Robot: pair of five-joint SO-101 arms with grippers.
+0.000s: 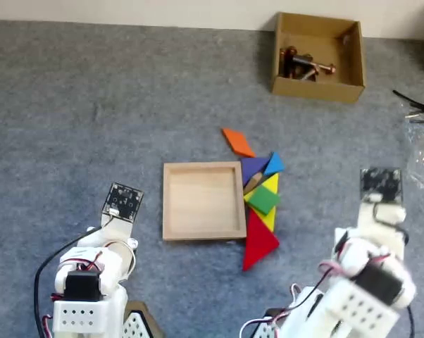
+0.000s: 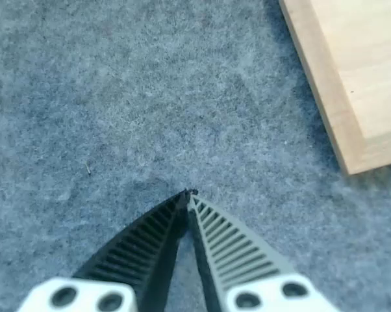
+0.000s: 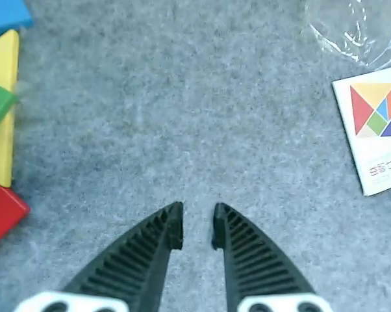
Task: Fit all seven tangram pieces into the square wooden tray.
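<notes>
Grey carpet (image 1: 71, 91), perhaps felt | cardboard box (image 1: 314, 89) near wall (image 1: 127, 10) | left fingers (image 2: 153, 244) closed | right fingers (image 3: 143, 253) parted

The tray (image 1: 168, 204) is plain pale wood. There's an orange piece (image 1: 238, 142), purple piece (image 1: 253, 167), blue piece (image 1: 273, 164), yellow piece (image 1: 271, 184), green piece (image 1: 263, 200), red piece (image 1: 258, 239) and a tan piece (image 1: 252, 185). The carpet (image 1: 92, 105) is mottled grey, the box (image 1: 318, 89) brown cardboard. The card (image 3: 374, 123) is white with a multicolour square print. The left gripper (image 2: 189, 194) and right gripper (image 3: 197, 224) are black and ribbed.

Seven coloured tangram pieces (image 1: 263, 199) are counted, along with one square wooden tray (image 1: 201, 233), one brown cardboard box (image 1: 316, 90), one printed white card (image 3: 375, 133) and two white robot arms (image 1: 92, 271) (image 1: 370, 278).
</notes>
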